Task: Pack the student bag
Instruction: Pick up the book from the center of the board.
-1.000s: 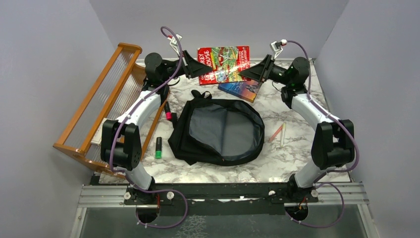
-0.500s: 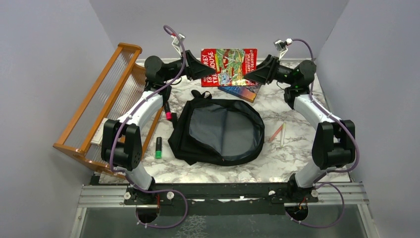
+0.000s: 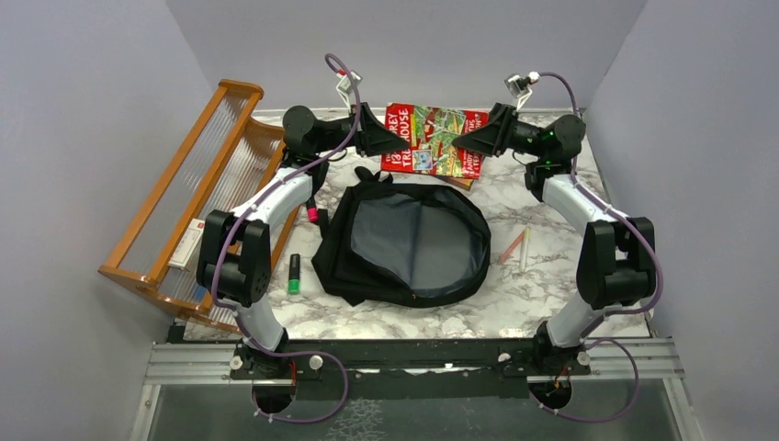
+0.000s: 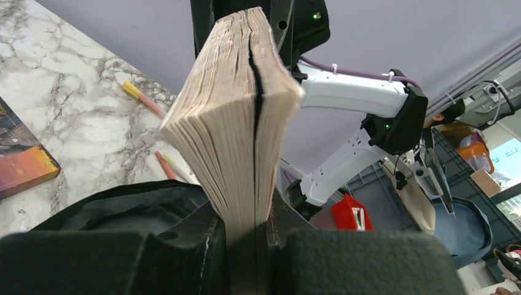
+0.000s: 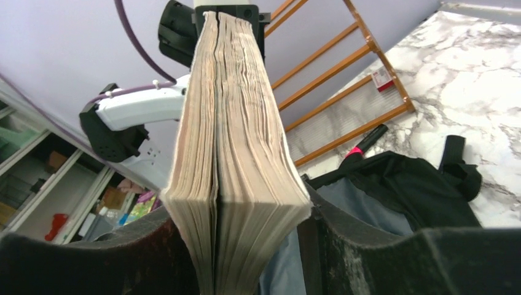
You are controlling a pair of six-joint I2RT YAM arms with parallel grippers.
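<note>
Where the student bag (image 3: 404, 243) lies: middle of the table (image 3: 551, 294), flat, between the two arms.
Bag look: black, rounded, mouth spread wide, grey lining showing, small loop at the far end.
Bag fabric: soft, rumpled along the near-left edge.
Table surface: white marble pattern with grey veins, smooth.
Book (image 3: 432, 138): glossy red cover, thick block of yellowed pages, up off the table beyond the bag.
Left gripper (image 3: 384, 140): clamped on the book's left edge.
Right gripper (image 3: 462, 141): jaws straddle the book's right edge, black pads at both covers; whether they press, cannot tell.
Rack (image 3: 184, 193): orange wood frame, thin rods, left of the table.
</note>
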